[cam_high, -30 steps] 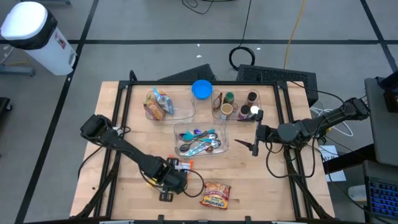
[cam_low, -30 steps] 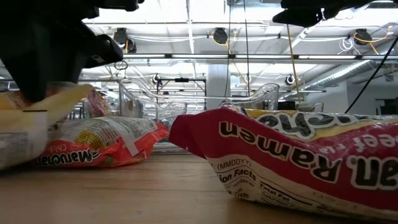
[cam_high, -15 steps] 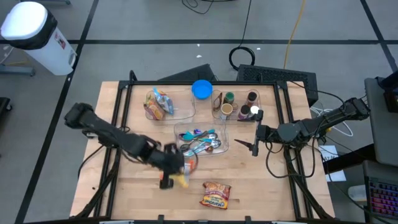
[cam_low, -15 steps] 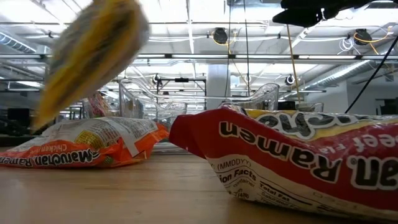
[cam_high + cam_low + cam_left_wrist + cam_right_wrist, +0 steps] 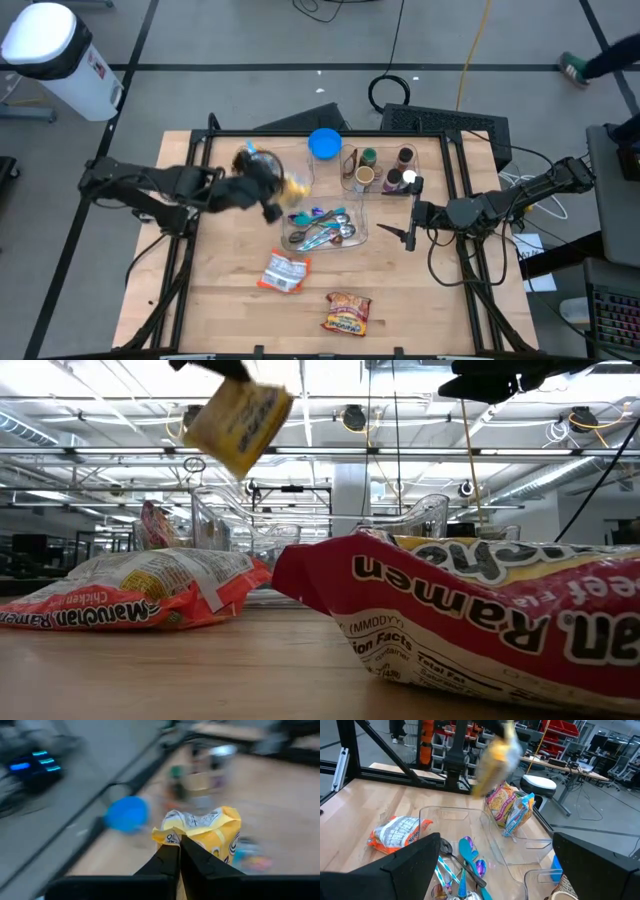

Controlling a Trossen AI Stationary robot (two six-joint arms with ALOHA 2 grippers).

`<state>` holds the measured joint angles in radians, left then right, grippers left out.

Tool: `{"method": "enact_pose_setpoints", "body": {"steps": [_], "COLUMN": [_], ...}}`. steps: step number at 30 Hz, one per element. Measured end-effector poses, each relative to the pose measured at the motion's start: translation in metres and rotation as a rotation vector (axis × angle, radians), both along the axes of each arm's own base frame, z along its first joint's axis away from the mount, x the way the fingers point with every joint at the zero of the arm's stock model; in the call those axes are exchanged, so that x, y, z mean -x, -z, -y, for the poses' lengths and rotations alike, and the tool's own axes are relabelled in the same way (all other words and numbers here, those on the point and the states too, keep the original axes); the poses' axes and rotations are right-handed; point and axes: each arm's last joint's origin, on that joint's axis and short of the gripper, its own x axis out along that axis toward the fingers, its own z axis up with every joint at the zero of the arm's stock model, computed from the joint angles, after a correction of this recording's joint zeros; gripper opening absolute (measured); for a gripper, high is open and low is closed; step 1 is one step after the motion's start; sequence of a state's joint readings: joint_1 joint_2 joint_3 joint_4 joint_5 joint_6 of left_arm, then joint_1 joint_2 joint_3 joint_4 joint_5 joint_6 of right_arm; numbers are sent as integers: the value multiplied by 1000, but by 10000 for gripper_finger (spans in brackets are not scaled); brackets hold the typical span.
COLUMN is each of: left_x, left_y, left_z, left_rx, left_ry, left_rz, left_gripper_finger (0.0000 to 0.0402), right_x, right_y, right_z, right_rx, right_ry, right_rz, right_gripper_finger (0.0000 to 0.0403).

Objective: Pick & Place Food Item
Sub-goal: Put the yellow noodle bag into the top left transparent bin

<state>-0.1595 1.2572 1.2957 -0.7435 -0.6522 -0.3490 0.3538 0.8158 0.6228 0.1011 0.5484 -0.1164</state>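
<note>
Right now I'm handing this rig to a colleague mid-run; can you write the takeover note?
Left gripper: jaws shut on the yellow packet, carried in the air over the table's far side, beside the food bin.
Right gripper: jaws open, empty, waiting over the table's right side.
Food bin: already holds a few packets.
Utensil bin: holds spoons, in the table's middle.
Orange ramen pack and red ramen pack: lying on the table's near side.
Done: yellow packet picked up.
Left: release it, probably in the food bin, then likely the two ramen packs.
</note>
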Motion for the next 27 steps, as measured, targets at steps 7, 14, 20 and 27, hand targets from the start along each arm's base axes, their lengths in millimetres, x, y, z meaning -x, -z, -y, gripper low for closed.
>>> {"method": "enact_pose_setpoints", "body": {"steps": [7, 14, 20, 27], "left_x": [5, 4, 11, 18], "left_y": [27, 90, 125, 133], "left_z": [-47, -72, -75, -71], "left_rx": [-66, -23, 65, 140], "left_ry": [-348, -452, -522, -601], "left_rz": [-49, -20, 9, 29], "left_gripper_finger": [10, 9, 9, 9], "right_x": [0, 0, 0, 0], "right_y": [1, 1, 1, 1], "right_z": [0, 0, 0, 0], "right_rx": [3, 7, 7, 7], "right_ry": [0, 0, 0, 0], "right_rz": [-6, -8, -8, -8], "right_gripper_finger": [380, 380, 380, 380]}}
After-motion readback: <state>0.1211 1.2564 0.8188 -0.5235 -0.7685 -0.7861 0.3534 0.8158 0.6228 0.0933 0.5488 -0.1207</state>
